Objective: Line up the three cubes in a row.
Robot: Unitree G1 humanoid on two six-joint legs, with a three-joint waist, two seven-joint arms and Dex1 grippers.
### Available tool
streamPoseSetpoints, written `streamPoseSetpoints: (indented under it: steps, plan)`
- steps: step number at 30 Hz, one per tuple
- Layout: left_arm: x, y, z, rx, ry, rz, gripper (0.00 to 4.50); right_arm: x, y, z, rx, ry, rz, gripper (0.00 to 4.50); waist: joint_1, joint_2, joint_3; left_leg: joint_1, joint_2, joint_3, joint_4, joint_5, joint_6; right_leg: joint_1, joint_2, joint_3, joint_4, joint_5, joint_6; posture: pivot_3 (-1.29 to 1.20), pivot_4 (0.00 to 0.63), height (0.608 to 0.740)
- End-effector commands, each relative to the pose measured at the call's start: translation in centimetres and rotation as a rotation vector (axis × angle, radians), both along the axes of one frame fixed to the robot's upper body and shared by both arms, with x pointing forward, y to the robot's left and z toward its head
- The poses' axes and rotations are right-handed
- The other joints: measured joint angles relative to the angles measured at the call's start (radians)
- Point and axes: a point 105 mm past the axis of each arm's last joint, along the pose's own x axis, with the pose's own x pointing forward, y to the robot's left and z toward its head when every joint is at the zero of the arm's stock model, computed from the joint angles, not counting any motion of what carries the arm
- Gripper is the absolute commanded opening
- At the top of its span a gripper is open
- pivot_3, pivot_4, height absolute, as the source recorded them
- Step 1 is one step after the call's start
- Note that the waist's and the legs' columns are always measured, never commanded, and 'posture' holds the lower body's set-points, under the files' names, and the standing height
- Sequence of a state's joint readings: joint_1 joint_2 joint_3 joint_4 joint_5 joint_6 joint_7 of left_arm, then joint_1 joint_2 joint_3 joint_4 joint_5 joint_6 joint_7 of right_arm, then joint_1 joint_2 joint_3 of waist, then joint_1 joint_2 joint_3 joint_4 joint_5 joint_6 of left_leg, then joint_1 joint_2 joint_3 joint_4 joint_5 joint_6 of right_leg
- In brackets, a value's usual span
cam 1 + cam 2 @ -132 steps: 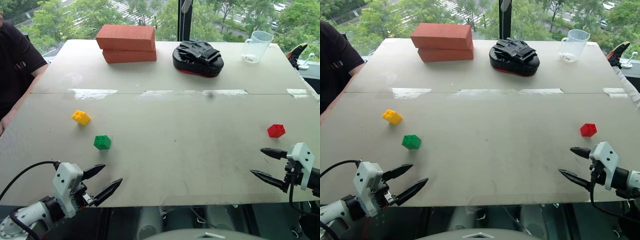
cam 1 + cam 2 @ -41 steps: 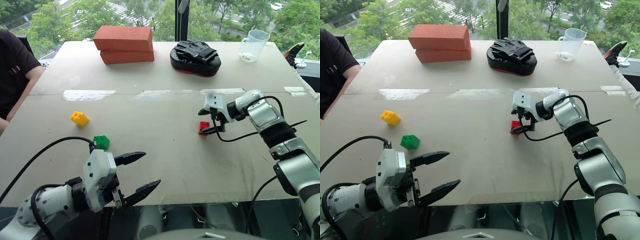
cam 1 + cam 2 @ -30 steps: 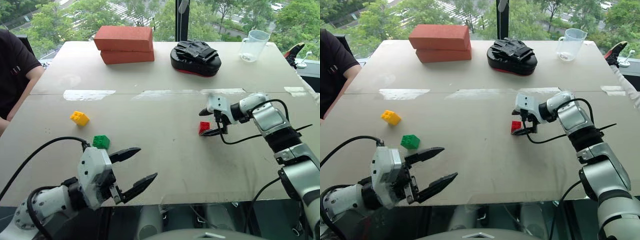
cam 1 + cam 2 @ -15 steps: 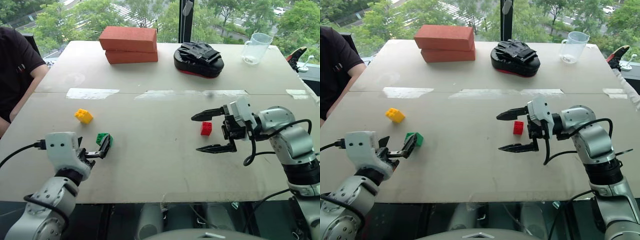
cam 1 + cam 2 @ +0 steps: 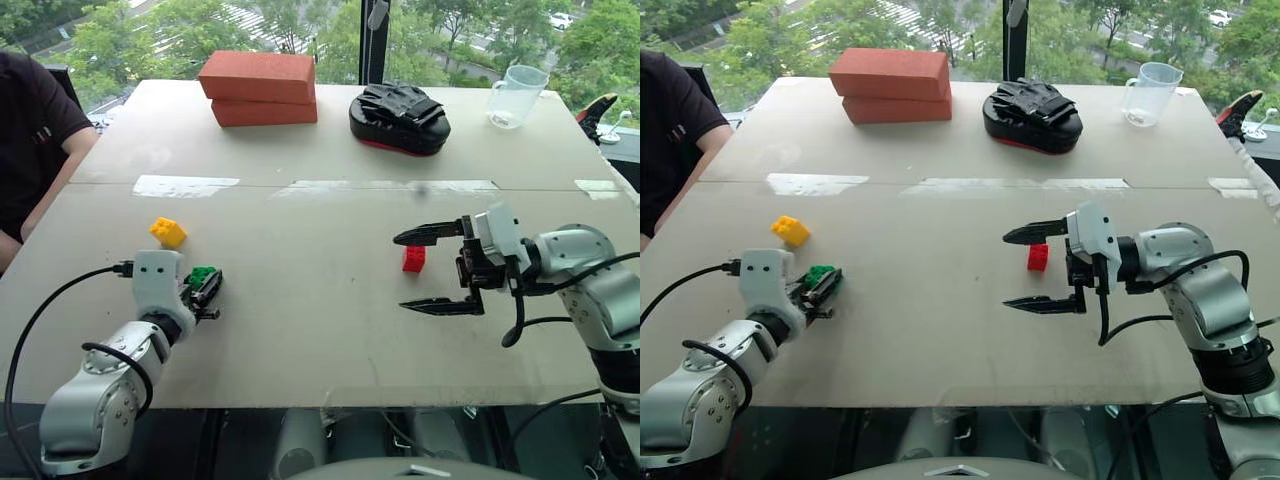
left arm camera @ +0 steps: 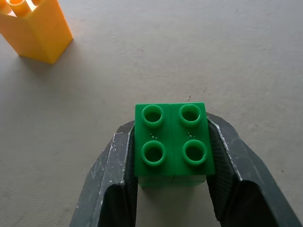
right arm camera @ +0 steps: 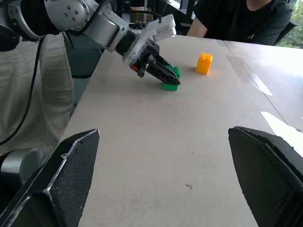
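On the left of the table the green cube (image 5: 203, 274) rests on the surface, with my left gripper (image 5: 208, 288) shut on its two sides; the left wrist view shows both fingers (image 6: 118, 161) pressed against the cube (image 6: 170, 142). The yellow cube (image 5: 167, 232) lies just beyond it, apart from it. Right of centre sits the red cube (image 5: 413, 258). My right gripper (image 5: 402, 272) hovers open beside the red cube, pointing left, fingers wide and empty. Its wrist view looks across the table to the green cube (image 7: 171, 79) and yellow cube (image 7: 204, 64).
Two stacked red-orange bricks (image 5: 258, 87), a black padded mitt (image 5: 399, 115) and a clear measuring cup (image 5: 517, 96) stand along the far side. A person in a black shirt (image 5: 30, 130) sits at the left edge. A taped seam (image 5: 300, 186) crosses the table.
My left gripper reached forward to the green cube and shut on it. My right gripper moved left and rose, and the red cube now lies farther left than before.
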State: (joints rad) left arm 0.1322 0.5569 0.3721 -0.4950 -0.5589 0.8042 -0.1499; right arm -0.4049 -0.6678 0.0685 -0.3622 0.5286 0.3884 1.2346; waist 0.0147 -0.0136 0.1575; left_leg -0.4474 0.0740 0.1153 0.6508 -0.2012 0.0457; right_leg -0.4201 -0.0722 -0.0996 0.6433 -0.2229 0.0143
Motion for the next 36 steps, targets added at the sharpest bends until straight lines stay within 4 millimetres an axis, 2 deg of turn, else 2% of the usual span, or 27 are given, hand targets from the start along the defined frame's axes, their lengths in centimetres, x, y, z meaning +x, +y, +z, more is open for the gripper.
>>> streamPoseSetpoints:
  steps: [1, 4, 6, 9, 11, 14, 19, 24, 30, 36]
  plan:
    - [0.7, -1.2, 2.0, -0.017, -0.084, -0.122, 1.29, -0.5, -0.5, 1.1, 0.017, -0.064, -0.045, 4.50, 0.001, 0.000, 0.000, 0.000, 0.000, 0.000, 0.000, 0.000, 0.000, 0.000, 0.000, 0.000, 0.000, 0.000, 0.000, 0.00, 0.150, 0.740]
    - [1.6, -4.4, 5.0, -0.042, -0.180, -0.398, 1.29, -0.6, -0.9, 1.2, 0.063, -0.065, -0.134, 4.50, 0.005, -0.001, 0.000, -0.001, 0.000, -0.002, 0.000, 0.000, 0.000, 0.000, -0.001, -0.002, 0.000, 0.000, 0.000, 0.00, 0.150, 0.740]
    - [2.3, -6.2, 5.8, 0.010, -0.207, -0.569, 1.29, -0.4, -1.6, 0.9, 0.083, -0.069, -0.214, 4.50, 0.009, -0.001, 0.000, -0.001, 0.000, -0.003, 0.000, 0.000, 0.000, 0.000, -0.001, -0.003, 0.000, 0.000, 0.000, 0.00, 0.150, 0.740]
    - [2.1, -9.3, 5.7, 0.000, -0.139, -0.928, 1.29, -0.6, -2.8, -0.2, 0.031, -0.030, -0.301, 4.50, 0.006, -0.001, -0.001, -0.001, -0.001, 0.000, 0.000, 0.000, 0.000, 0.000, -0.002, -0.001, 0.000, 0.000, 0.000, 0.00, 0.150, 0.740]
    - [2.7, -10.9, 5.3, 0.051, -0.109, -1.167, 1.29, -1.0, -4.2, -0.9, 0.009, 0.004, -0.364, 4.50, 0.010, -0.001, -0.001, -0.001, -0.001, 0.001, 0.000, 0.000, 0.000, 0.000, -0.001, -0.001, 0.000, 0.000, 0.000, 0.00, 0.150, 0.740]
    - [4.2, -11.8, 4.4, 0.117, -0.061, -1.365, 1.29, -1.5, -5.3, -1.2, 0.000, 0.015, -0.432, 4.50, 0.019, 0.000, -0.001, -0.002, -0.002, 0.002, 0.001, 0.001, 0.002, 0.000, 0.001, -0.001, -0.001, -0.001, 0.003, 0.00, 0.150, 0.740]
    - [6.5, -12.9, 3.0, 0.198, -0.036, -1.507, 1.29, -2.0, -5.7, -1.2, 0.008, 0.024, -0.487, 4.50, 0.009, -0.001, -0.001, -0.001, -0.001, 0.003, 0.000, 0.003, 0.005, 0.000, 0.003, 0.001, -0.001, -0.002, 0.004, 0.00, 0.150, 0.740]
    - [8.7, -15.2, 2.5, 0.266, -0.025, -1.577, 1.29, -3.2, -6.2, -1.4, -0.011, 0.048, -0.548, 4.50, 0.022, -0.003, 0.000, -0.004, -0.003, 0.001, 0.002, 0.002, 0.005, 0.000, 0.002, 0.000, 0.000, 0.000, 0.007, 0.00, 0.150, 0.740]
    - [9.6, -16.5, 2.5, 0.305, -0.013, -1.622, 1.29, -3.8, -6.7, -1.5, -0.026, 0.068, -0.567, 4.50, 0.017, -0.004, 0.001, -0.004, -0.002, 0.001, 0.003, 0.001, 0.008, 0.000, 0.002, 0.000, -0.001, 0.000, 0.008, 0.00, 0.150, 0.740]
    - [10.4, -17.1, 2.3, 0.334, -0.015, -1.601, 1.29, -3.8, -6.7, -1.2, -0.024, 0.067, -0.571, 4.50, 0.018, -0.004, 0.001, -0.004, -0.002, 0.000, 0.003, 0.001, 0.008, 0.000, 0.002, 0.000, 0.000, 0.000, 0.008, 0.00, 0.150, 0.740]
